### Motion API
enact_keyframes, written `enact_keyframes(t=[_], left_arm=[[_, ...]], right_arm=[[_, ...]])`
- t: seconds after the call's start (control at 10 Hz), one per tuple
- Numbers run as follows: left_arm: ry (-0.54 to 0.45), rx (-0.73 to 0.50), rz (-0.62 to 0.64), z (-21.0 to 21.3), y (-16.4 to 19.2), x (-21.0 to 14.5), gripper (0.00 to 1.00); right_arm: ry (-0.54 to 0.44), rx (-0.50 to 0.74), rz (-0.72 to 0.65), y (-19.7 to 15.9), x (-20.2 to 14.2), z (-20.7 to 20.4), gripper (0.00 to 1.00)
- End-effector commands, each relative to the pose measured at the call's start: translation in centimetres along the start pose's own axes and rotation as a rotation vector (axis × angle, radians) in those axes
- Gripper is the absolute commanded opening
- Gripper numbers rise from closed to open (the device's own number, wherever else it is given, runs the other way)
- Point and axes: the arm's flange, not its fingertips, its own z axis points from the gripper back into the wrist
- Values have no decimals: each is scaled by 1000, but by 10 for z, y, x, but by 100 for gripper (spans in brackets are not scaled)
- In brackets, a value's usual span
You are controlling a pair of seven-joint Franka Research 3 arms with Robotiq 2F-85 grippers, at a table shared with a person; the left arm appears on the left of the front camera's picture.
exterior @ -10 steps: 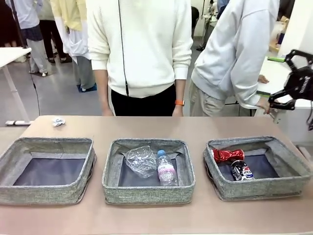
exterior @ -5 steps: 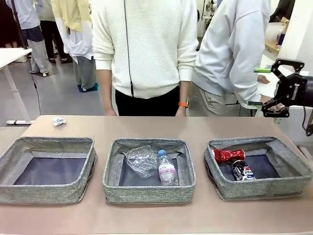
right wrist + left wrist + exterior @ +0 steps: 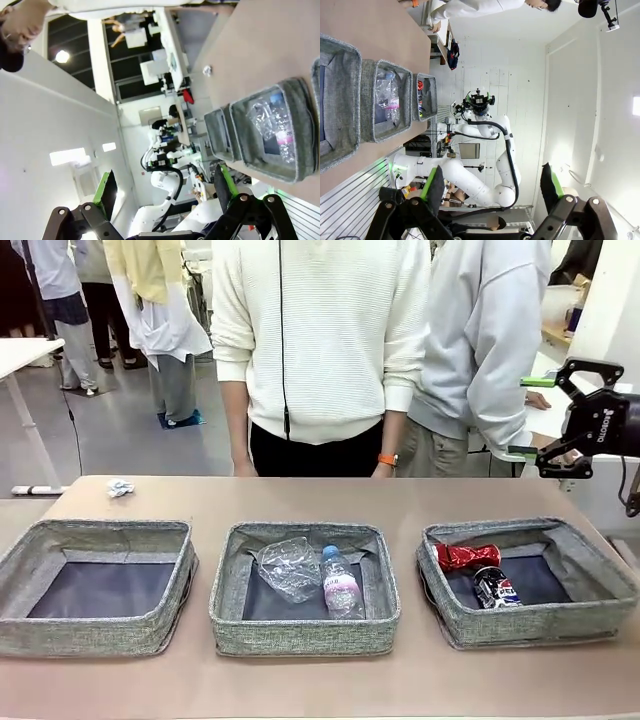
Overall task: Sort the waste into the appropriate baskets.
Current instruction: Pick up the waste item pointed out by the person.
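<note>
The small white paper wad point(image 3: 120, 488) is lying on the bare table point(image 3: 300, 498) near its far left corner, just beyond the left basket point(image 3: 96, 586), which is sitting empty, while the middle basket point(image 3: 304, 588) is holding the clear plastic container point(image 3: 288, 568) and the bottle point(image 3: 339, 584), and the right basket point(image 3: 528, 582) is holding the two cans. The wad is crumpled and roundish, offering no long axis to line up on. The right gripper point(image 3: 545, 430) is hanging wide open and empty at the far right, well apart from the wad across the whole table. The left gripper point(image 3: 492, 187) is also gaping wide and empty, and its side is the nearer one, so it looks better placed to reach.
</note>
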Motion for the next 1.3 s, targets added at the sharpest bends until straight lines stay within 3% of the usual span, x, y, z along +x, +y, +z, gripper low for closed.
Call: enact_keyframes(t=[0.0,1.2], left_arm=[[-1,-24,-13,-2,-3,-2,100],[-1,-24,-13,-2,-3,-2,100]], right_arm=[[6,-1,-17,2,-5,4,100],[6,-1,-17,2,-5,4,100]])
